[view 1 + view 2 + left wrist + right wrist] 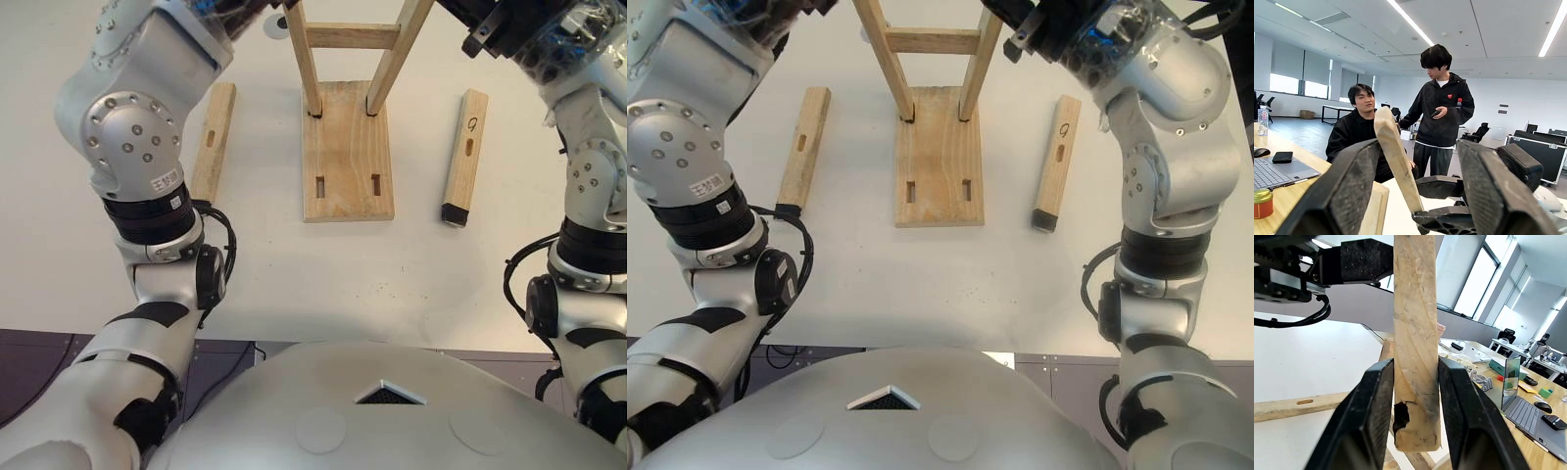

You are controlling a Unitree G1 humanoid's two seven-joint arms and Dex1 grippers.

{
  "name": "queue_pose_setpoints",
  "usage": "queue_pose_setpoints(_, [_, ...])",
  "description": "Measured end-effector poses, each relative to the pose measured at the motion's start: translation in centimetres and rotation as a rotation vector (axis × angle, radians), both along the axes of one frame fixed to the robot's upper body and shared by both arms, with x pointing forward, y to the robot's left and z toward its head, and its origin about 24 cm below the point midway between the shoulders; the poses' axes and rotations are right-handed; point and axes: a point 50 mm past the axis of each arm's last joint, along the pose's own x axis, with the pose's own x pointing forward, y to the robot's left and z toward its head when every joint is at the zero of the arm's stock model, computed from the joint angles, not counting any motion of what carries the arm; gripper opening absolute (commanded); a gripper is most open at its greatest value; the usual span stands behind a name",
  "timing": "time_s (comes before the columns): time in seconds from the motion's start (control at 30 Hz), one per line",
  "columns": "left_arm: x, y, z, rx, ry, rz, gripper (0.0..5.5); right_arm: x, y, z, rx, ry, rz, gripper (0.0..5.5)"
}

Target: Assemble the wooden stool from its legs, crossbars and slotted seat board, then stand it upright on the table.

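Observation:
The slotted seat board (348, 166) lies flat on the white table. Two legs stand in its far slots, the left one (305, 59) and the right one (397, 59), joined by a crossbar (353, 36). The two near slots (320, 184) are empty. My right gripper (1415, 364) is shut on a loose wooden bar, held up in the air. My left gripper (1420, 147) is open around the free end of that bar, with its pads apart from the wood. One loose leg (214, 142) lies left of the board, another (466, 157) to its right.
The table's front edge (294, 338) runs close to my body, with bare tabletop (392, 284) between it and the board. A small round white disc (277, 26) lies at the far side by the left standing leg.

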Motion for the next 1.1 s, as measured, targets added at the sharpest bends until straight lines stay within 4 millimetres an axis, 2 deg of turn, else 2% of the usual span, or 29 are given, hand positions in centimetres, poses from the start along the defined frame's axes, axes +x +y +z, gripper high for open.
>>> queue_pose_setpoints(0.1, [0.3, 0.2, 0.0, -0.020, 0.019, 0.001, 2.81, -0.4, 0.4, -0.2, -0.007, -0.010, 0.022, 1.29])
queue_pose_setpoints(0.37, [1.5, 0.5, -1.0, -0.043, 0.100, 0.057, 1.64, -0.9, 0.8, -0.3, -0.007, -0.017, 0.038, 1.29])
queue_pose_setpoints(0.47, [1.8, 0.7, -1.0, -0.064, 0.108, 0.080, 1.05, -0.9, 0.9, -0.4, -0.007, -0.014, 0.036, 1.29])
queue_pose_setpoints(0.6, [1.7, 0.3, -0.8, -0.091, 0.115, 0.063, 0.73, -0.8, 1.1, -0.7, 0.005, -0.001, 0.024, 1.29])
queue_pose_setpoints(0.77, [1.7, 0.3, -0.8, -0.114, 0.141, 0.048, 0.58, -0.8, 1.6, -1.0, 0.010, 0.011, 0.011, 1.29])
queue_pose_setpoints(0.8, [1.8, 0.3, -0.8, -0.116, 0.146, 0.047, 0.56, -0.7, 1.7, -1.0, 0.009, 0.012, 0.008, 1.66])
queue_pose_setpoints(0.97, [2.6, 1.4, -0.9, -0.052, 0.153, 0.108, 0.37, -1.2, 2.5, -1.9, -0.010, 0.054, 0.038, 2.53])
queue_pose_setpoints(1.1, [3.2, 4.5, -0.5, 0.011, 0.175, 0.131, 0.37, -1.6, 2.7, -3.5, -0.031, 0.141, 0.001, 3.13])
